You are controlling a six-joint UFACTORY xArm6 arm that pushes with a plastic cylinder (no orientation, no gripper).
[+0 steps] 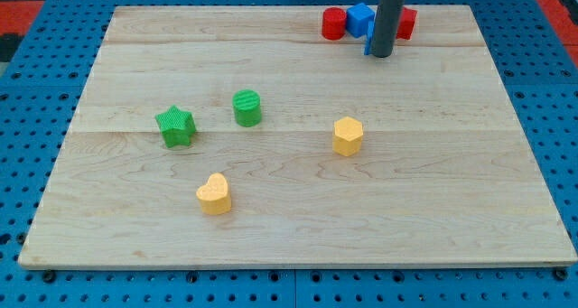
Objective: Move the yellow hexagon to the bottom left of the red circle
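Observation:
The yellow hexagon lies right of the board's centre. The red circle sits at the view's top, at the left end of a cluster with a blue block, another red block and a blue sliver partly hidden by the rod. My tip rests on the board just below that cluster, to the lower right of the red circle and well above the yellow hexagon.
A green circle and a green star lie left of centre. A yellow heart lies lower left of the hexagon. The wooden board sits on a blue pegboard.

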